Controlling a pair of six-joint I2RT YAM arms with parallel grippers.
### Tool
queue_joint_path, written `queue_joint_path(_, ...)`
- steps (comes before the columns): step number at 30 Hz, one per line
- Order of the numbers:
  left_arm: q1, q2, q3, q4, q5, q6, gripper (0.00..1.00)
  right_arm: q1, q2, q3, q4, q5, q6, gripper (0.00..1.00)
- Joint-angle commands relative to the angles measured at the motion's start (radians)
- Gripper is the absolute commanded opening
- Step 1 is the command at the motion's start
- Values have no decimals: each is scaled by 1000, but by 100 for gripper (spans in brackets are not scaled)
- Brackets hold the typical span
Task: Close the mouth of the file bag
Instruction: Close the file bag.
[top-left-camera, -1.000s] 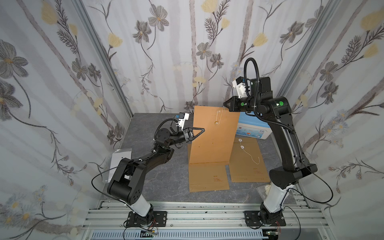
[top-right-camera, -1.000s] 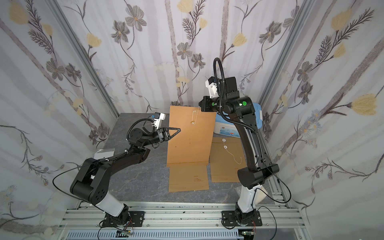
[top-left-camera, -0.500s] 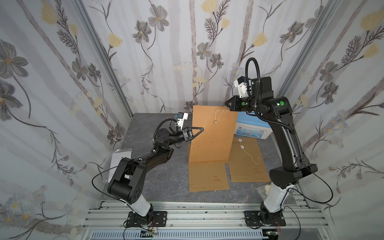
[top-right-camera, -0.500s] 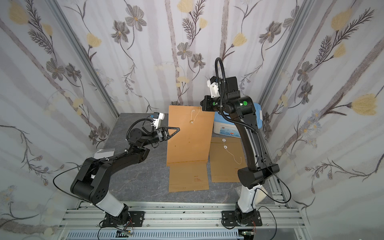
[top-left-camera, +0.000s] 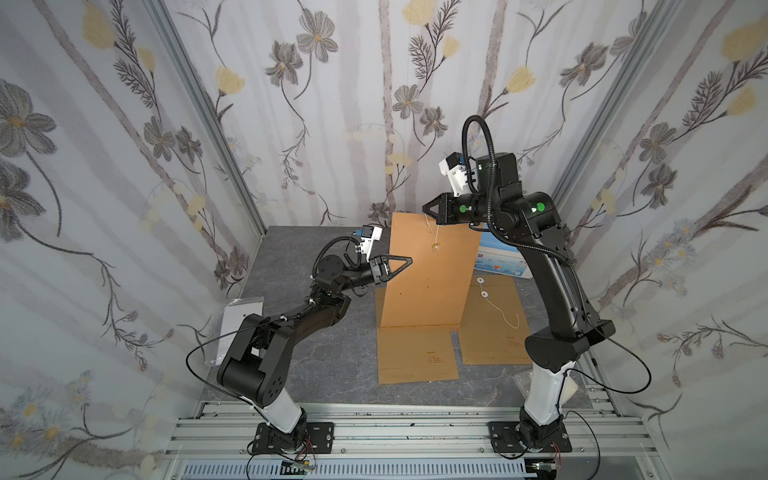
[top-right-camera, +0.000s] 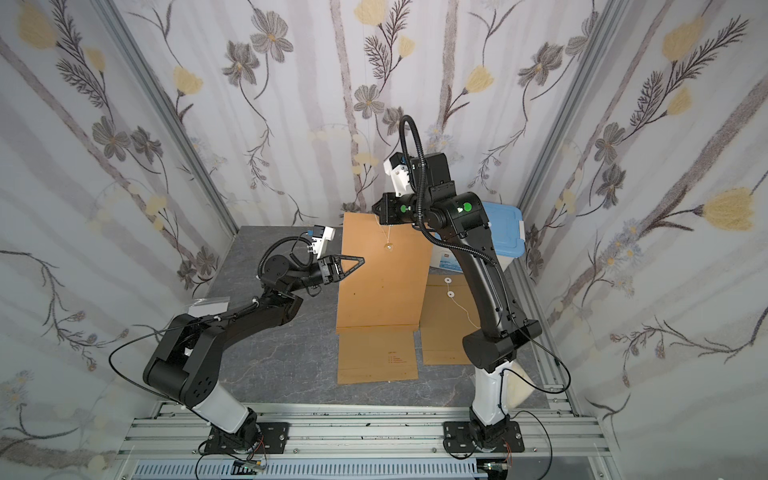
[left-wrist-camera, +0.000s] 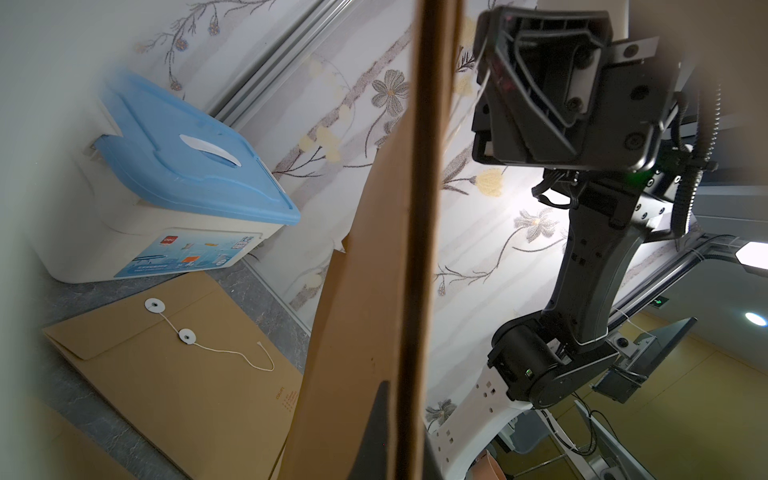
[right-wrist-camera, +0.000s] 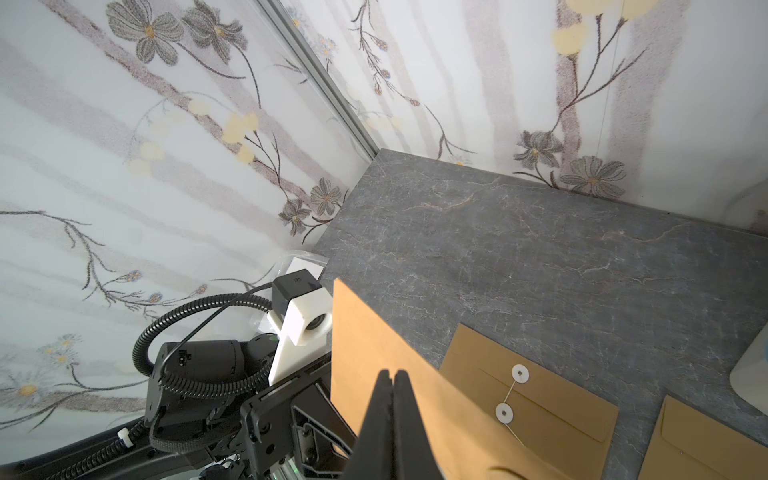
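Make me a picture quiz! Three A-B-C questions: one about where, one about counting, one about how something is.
1. Where is the blue-lidded box? A) on the rails B) under the left arm C) behind the right arm.
2. How many white discs are on the flat bag beside it? A) one B) two C) five.
3. The bag in the left hand is A) upright B) flat C) rolled.
C: the arm partly hides it. B: two discs show. A: it stands tall.
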Motion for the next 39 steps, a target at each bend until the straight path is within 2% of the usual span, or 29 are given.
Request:
queue_joint_path(1,-4,0,12,9,24,4,0,21,14,6,66,-15,9,0)
queue_joint_path(9,-4,7,25,-4,-12,-4,0,104,25,5,32,-5,2,0)
queue_joint_path(13,-2,25,32,49,-20,-54,0,133,17,-34,29,-6,0,0)
queue_joint_path(17,7,56,43,135,-30,-126,0,157,-26,-158,89,6,6,0)
queue_joint_path(29,26,62,37,160,-62,-157,0,160,-223,-588,328,13,59,0)
queue_joint_path(39,35,77,46,217,-87,-219,0,136,-380,-945,567,11,155,0)
